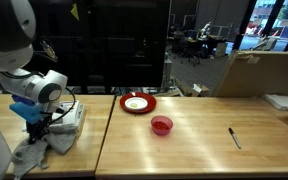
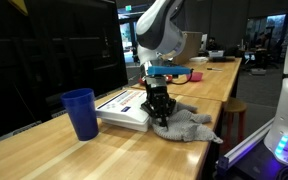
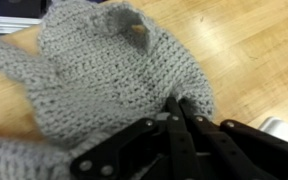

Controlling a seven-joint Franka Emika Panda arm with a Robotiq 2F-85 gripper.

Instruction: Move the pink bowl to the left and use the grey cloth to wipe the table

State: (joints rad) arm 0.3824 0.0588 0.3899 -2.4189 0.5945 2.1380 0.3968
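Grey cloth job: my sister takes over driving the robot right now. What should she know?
Gripper: looks shut on the grey cloth, down low on the table.
Pink bowl: stands away from the arm, beside the red plate.
Done: the cloth is grabbed. Whether the bowl was already moved cannot be told.
Left: wipe the table with the cloth, and shift the bowl left if that is not done.

White box (image 2: 122, 108), blue cup (image 2: 80, 113) beside cloth (image 2: 191, 127)
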